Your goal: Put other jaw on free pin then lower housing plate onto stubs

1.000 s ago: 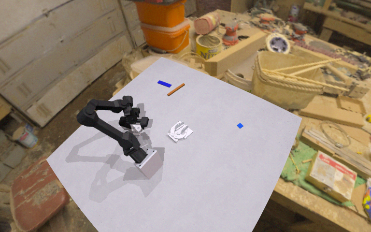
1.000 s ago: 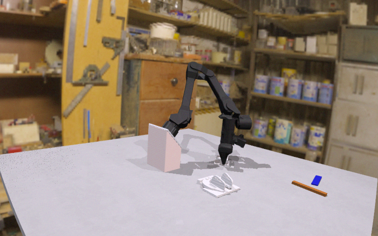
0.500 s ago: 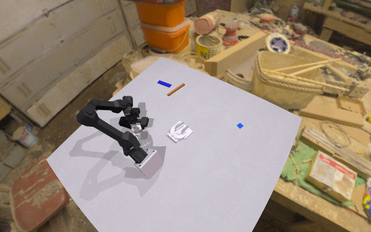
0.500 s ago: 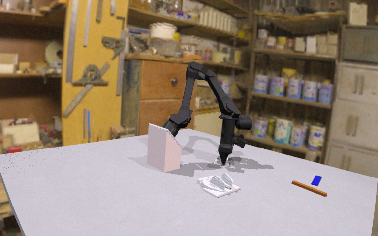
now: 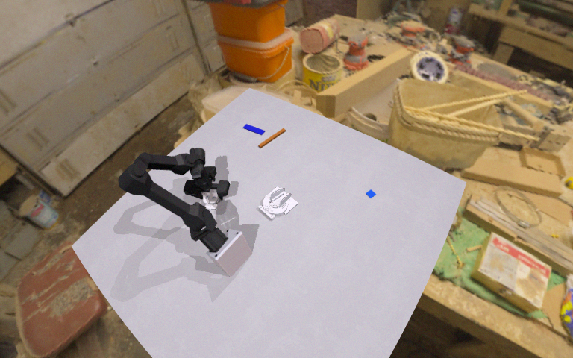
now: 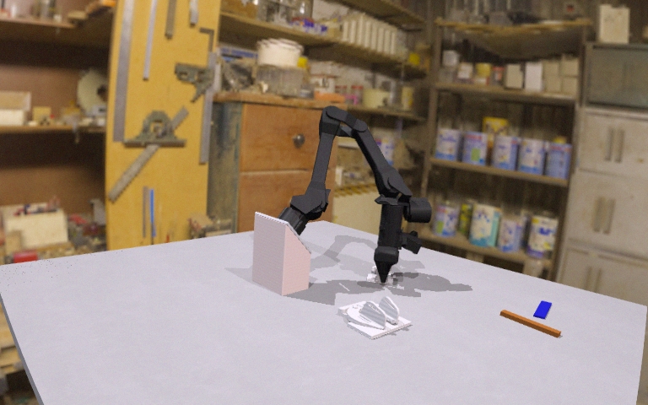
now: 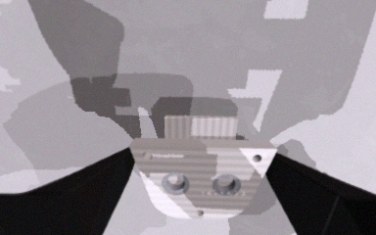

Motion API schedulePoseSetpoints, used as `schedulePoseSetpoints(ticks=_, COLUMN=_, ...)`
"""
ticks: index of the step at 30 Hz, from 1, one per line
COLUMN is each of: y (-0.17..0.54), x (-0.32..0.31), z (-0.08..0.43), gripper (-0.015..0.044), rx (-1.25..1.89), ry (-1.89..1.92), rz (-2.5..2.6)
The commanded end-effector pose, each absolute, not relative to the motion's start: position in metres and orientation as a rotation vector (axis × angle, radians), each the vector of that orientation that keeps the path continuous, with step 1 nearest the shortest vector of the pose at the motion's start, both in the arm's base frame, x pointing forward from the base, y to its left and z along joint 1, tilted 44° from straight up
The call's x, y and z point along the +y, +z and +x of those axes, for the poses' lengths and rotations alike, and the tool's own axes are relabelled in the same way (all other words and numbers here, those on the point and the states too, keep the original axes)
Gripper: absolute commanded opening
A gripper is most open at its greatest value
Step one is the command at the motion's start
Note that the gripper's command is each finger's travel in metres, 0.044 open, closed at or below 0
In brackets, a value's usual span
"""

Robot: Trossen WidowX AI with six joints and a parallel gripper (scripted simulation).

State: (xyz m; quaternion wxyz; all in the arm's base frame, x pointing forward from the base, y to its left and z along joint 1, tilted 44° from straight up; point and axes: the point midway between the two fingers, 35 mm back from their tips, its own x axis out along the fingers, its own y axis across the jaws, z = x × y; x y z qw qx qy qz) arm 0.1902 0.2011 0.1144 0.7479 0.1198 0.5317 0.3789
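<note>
The white base assembly (image 5: 292,203) (image 6: 374,334) lies on the table, in front of my gripper in the exterior view. Two ribbed jaws (image 6: 371,315) stand up on it side by side; whether both sit on pins or their teeth mesh is too small to tell. The pale housing plate (image 5: 211,198) (image 7: 201,193) is under my hand, apart from the base assembly; two round holes face the wrist camera. My gripper (image 5: 207,194) (image 6: 383,280) (image 7: 198,154) is wide open and low, one finger at each side of the plate. Whether the fingertips touch its edges is unclear.
A blue strip (image 5: 254,129) (image 6: 542,310) and an orange-brown bar (image 5: 271,138) (image 6: 530,323) lie on the table. A small blue square (image 5: 370,193) lies farther off. The arm's pinkish mounting block (image 5: 234,253) (image 6: 282,255) stands near the base assembly.
</note>
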Motion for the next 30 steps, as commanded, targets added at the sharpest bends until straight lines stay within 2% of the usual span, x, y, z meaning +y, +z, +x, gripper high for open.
schedulePoseSetpoints(ticks=1, y=0.114, x=0.201, z=0.190, gripper=0.0427, rx=1.163, ry=0.829, rz=0.262)
schedulePoseSetpoints(ticks=12, y=0.114, x=0.201, z=0.190, gripper=0.0353, rx=1.163, ry=0.829, rz=0.262)
schedulePoseSetpoints(ticks=30, y=0.124, x=0.191, z=0.191, gripper=0.0351, rx=1.165, ry=0.825, rz=0.258)
